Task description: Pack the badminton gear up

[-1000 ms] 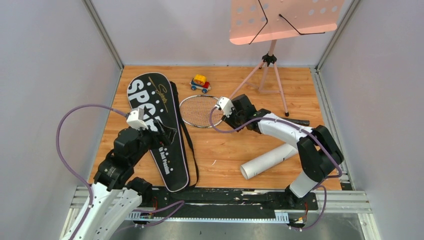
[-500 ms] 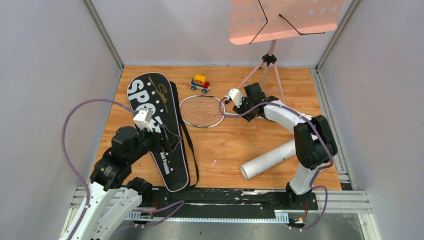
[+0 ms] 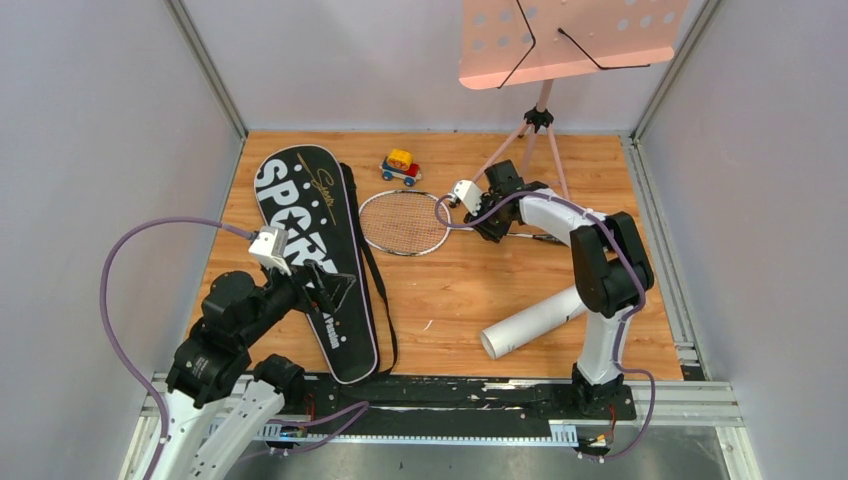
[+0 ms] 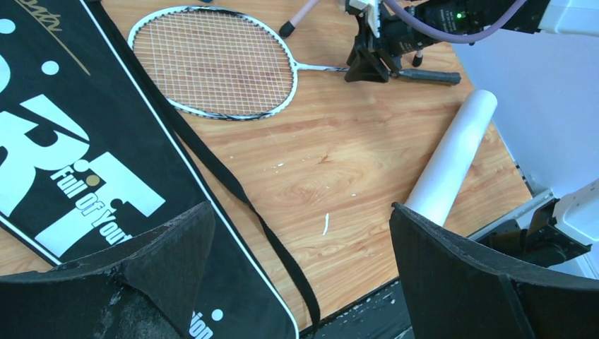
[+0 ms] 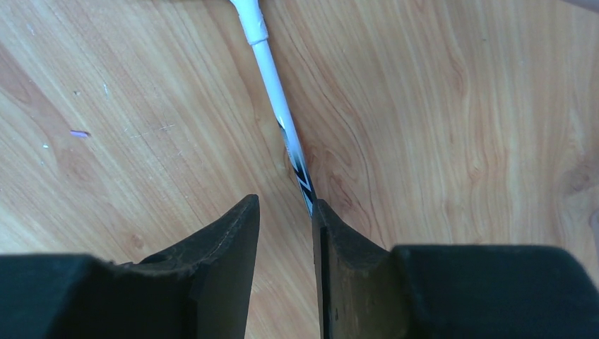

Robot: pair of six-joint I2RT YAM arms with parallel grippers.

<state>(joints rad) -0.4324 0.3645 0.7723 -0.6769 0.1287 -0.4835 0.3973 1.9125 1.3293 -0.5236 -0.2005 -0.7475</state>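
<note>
One racket lies on the wooden floor, with its strung head (image 3: 403, 222) (image 4: 212, 60) left of my right gripper and its black handle (image 4: 431, 76) to the right. My right gripper (image 3: 495, 230) (image 5: 286, 205) points down over the thin white shaft (image 5: 279, 99). Its jaws stand narrowly apart, and the shaft runs against the inner edge of the right finger (image 5: 332, 233), unclamped. The black bag lettered SPORT (image 3: 310, 250) (image 4: 70, 141) lies flat at the left. My left gripper (image 3: 335, 285) (image 4: 300, 212) hovers wide open over its near edge, holding nothing. The white tube (image 3: 535, 320) (image 4: 452, 155) lies at the near right. No shuttlecocks show.
A small red-yellow-blue toy car (image 3: 400, 167) sits behind the racket head. The pink music stand's tripod (image 3: 540, 130) rises just behind my right gripper, with its desk (image 3: 570, 40) overhead. The bag's black strap (image 4: 233, 191) trails on the floor. Grey walls enclose the floor on both sides and at the back.
My right gripper has slid from the racket's throat to further back and right along the shaft, its jaws narrowing slightly. The left arm has risen slightly.
</note>
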